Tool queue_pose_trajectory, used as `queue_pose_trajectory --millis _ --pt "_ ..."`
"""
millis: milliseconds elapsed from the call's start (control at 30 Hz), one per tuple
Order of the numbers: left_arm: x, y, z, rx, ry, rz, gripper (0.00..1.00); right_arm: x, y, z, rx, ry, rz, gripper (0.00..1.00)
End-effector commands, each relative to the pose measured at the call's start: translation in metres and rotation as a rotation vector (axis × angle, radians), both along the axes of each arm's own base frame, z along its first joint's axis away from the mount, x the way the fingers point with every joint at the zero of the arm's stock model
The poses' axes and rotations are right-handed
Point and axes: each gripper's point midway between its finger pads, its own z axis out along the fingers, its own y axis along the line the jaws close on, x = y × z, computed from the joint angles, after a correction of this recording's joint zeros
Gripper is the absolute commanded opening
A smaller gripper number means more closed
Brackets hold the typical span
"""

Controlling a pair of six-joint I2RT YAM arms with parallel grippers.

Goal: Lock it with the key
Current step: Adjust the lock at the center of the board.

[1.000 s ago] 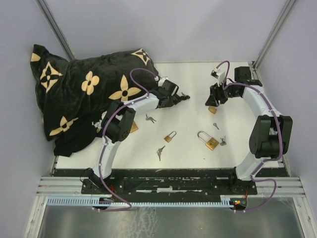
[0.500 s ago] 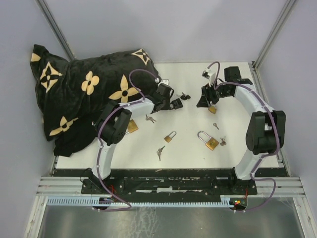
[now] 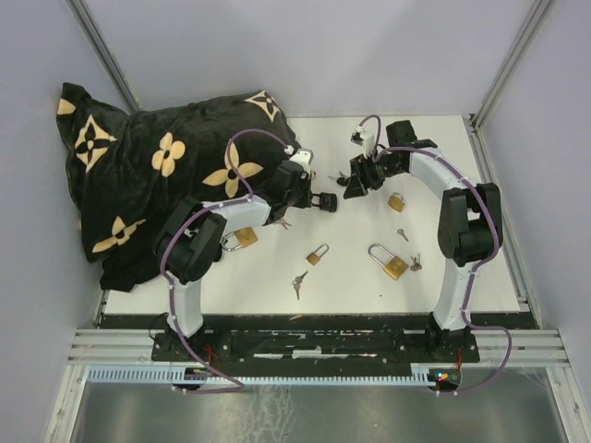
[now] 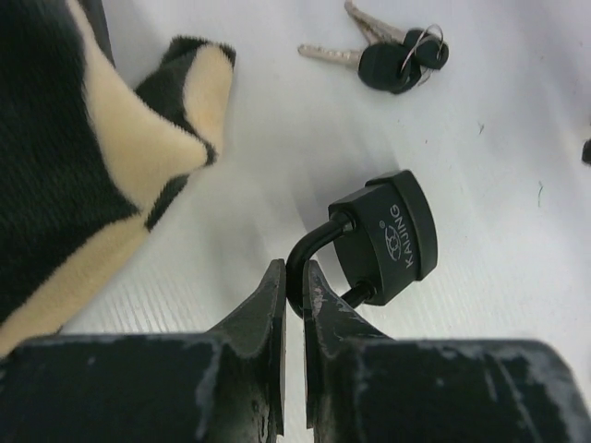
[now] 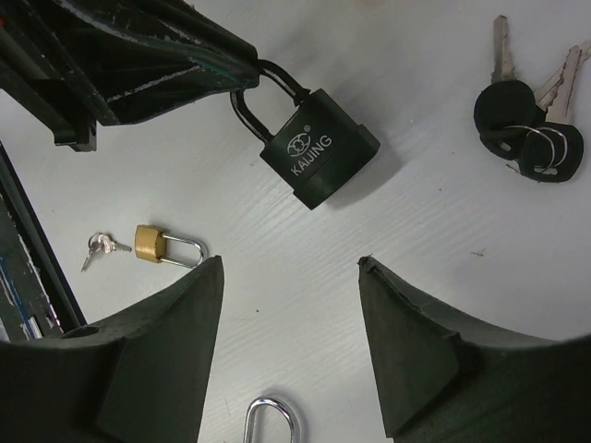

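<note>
A black padlock (image 4: 383, 240) is held just above the white table, and my left gripper (image 4: 294, 277) is shut on its black shackle. From above, the left gripper (image 3: 311, 197) sits mid-table with the padlock (image 3: 326, 201) at its tip. A bunch of black-headed keys (image 4: 402, 60) lies just beyond the lock, untouched. My right gripper (image 5: 291, 263) hovers open above the table, with the padlock (image 5: 319, 157) and the keys (image 5: 531, 125) ahead of its fingers. In the top view the right gripper (image 3: 355, 181) stands close to the right of the lock.
A black and yellow flowered blanket (image 3: 166, 175) covers the table's left side. Brass padlocks (image 3: 395, 202) (image 3: 394, 266) (image 3: 317, 255) (image 3: 242, 239) and small loose keys (image 3: 299, 283) (image 3: 403, 233) lie nearer the arms. A brass padlock (image 5: 157, 245) shows in the right wrist view.
My left gripper has shut on the black padlock's shackle and drawn back a little. The right arm has swung left across the table to the lock, its jaws wider.
</note>
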Motion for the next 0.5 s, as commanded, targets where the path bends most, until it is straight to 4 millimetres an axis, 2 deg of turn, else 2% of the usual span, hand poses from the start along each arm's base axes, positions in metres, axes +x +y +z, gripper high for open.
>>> queue_pose_trajectory --millis 0,133,233,300,367,467 --pt "0.031 -0.022 0.038 -0.11 -0.043 0.004 0.03 0.013 -0.001 0.027 -0.004 -0.083 -0.033 0.69" --pt "0.034 -0.031 0.013 -0.09 0.054 -0.008 0.04 0.0 -0.006 0.04 -0.028 -0.116 -0.011 0.69" --pt "0.034 -0.029 0.011 -0.094 0.067 0.011 0.25 -0.011 -0.013 0.051 -0.05 -0.153 0.008 0.71" --pt "0.037 -0.024 0.025 -0.092 0.038 0.038 0.41 -0.019 -0.02 0.061 -0.073 -0.188 0.009 0.71" --pt "0.038 -0.018 0.042 -0.088 0.001 0.052 0.48 -0.028 -0.029 0.071 -0.103 -0.239 0.008 0.72" --pt "0.03 -0.008 0.076 -0.087 -0.066 0.046 0.51 -0.043 -0.046 0.094 -0.157 -0.336 -0.015 0.76"
